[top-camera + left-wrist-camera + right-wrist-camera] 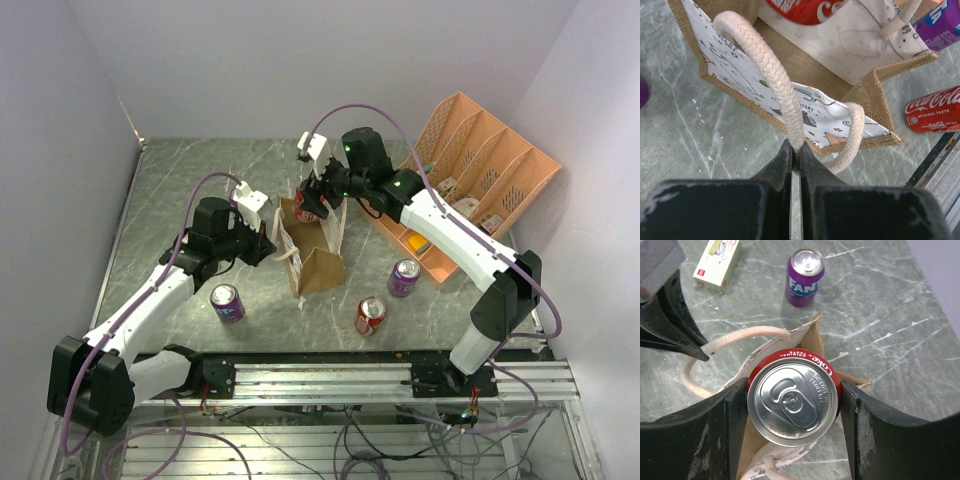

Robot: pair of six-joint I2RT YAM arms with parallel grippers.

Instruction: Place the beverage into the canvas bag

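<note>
Between half-spread fingers of right gripper (793, 407): red can (790, 402) clamped upright, over bag (875, 92) mouth. Left gripper (796, 152) pinched shut on rope handle (771, 72).

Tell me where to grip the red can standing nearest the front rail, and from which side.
Grip the red can across its round side wall, just below the rim, with the tool coming straight down from above. It stands upright, lid up, and nothing touches it, so both fingers should fit.
</note>
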